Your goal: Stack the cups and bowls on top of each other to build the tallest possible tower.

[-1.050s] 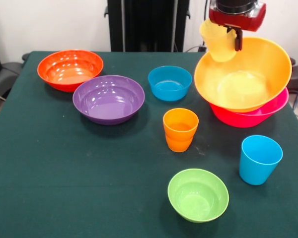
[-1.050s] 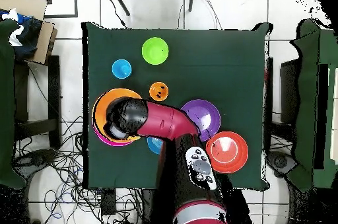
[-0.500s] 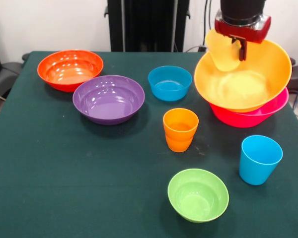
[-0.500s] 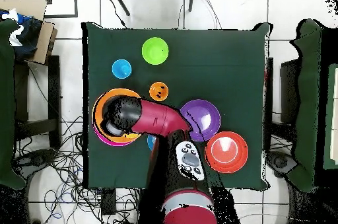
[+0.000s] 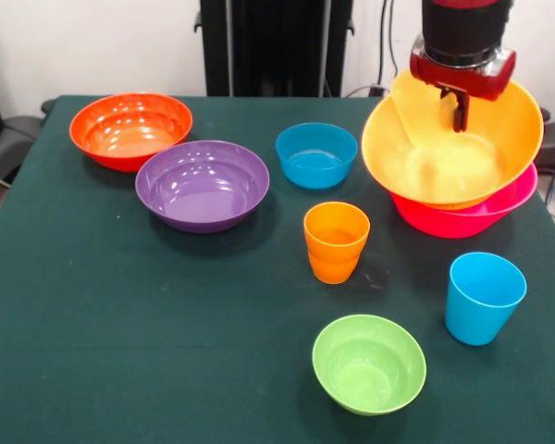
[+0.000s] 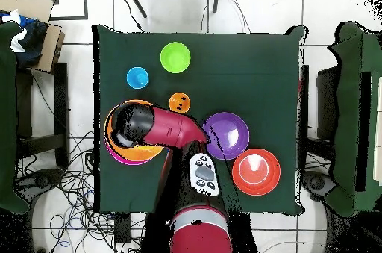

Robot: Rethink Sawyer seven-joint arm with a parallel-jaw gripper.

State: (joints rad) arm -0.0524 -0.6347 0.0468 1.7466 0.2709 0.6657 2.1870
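Front view showed the tool [image 5: 460,102] holding a yellow cup [image 5: 414,109], tilted, inside the big orange bowl [image 5: 481,157]. That bowl sat on the pink bowl [image 5: 499,215] straight below, at the table's [image 5: 120,324] edge.

We see glossy, smooth plastic on the purple bowl [image 5: 202,184] and the sky blue cup [image 5: 482,297]; the table [image 5: 120,324] wears matt green cloth. The gripper [image 5: 461,104] housing looks shiny red.

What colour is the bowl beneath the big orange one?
Hot pink: the lower bowl under the orange bowl; clearest in the front view.
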